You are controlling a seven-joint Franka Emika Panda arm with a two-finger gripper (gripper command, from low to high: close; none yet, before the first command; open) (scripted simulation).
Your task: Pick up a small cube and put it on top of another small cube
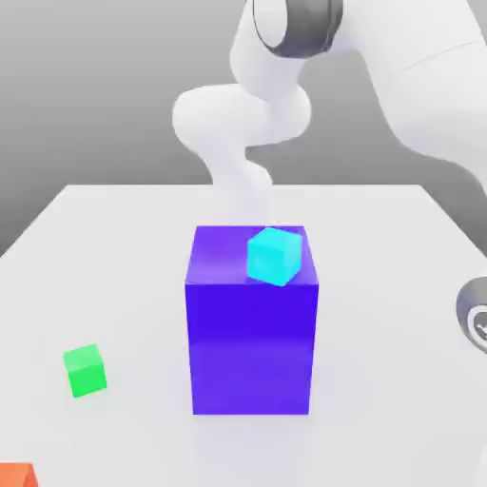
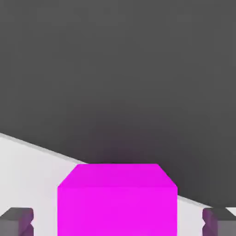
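White tabletop (image 1: 114,276), grey backdrop: large blue-purple block (image 1: 252,352) at the exterior view's centre, bearing a cyan cube (image 1: 274,255); green cube (image 1: 86,371) at lower left, standing free, the likely stacking base. Small magenta cube (image 2: 117,203) rests on the tabletop between the fingers (image 2: 18,221) of the hand (image 2: 118,222). The hand is spread, with a gap on either side, apparently squared up for a pinch.

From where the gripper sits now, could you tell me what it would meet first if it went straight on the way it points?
Most likely the magenta cube, which lies straight ahead between the gripper's two fingers; how near it is stays unclear.
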